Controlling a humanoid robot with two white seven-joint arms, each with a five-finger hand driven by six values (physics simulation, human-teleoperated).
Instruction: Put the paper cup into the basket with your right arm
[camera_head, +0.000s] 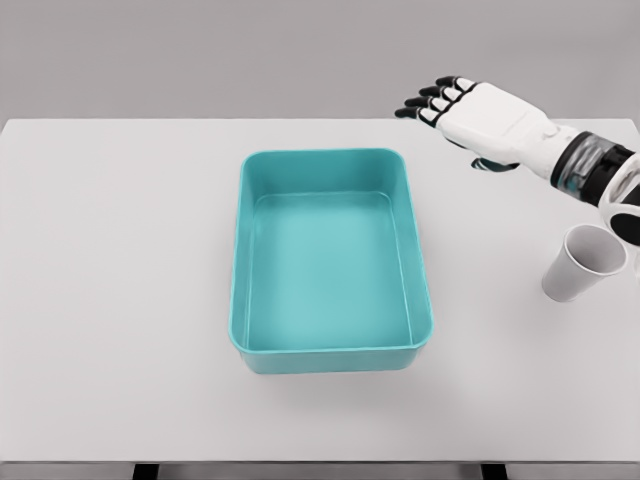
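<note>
The right hand (478, 113) is held above the far right of the white table (120, 300), fingers extended and nothing grasped. The paper cup (582, 262) is seen upright on the table, well right of the teal basket (331, 262).

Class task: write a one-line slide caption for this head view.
Open right hand hovers over the white table, between empty teal plastic basket and upright white paper cup.

No text, label, brand, number or sign can be read anywhere in the head view
</note>
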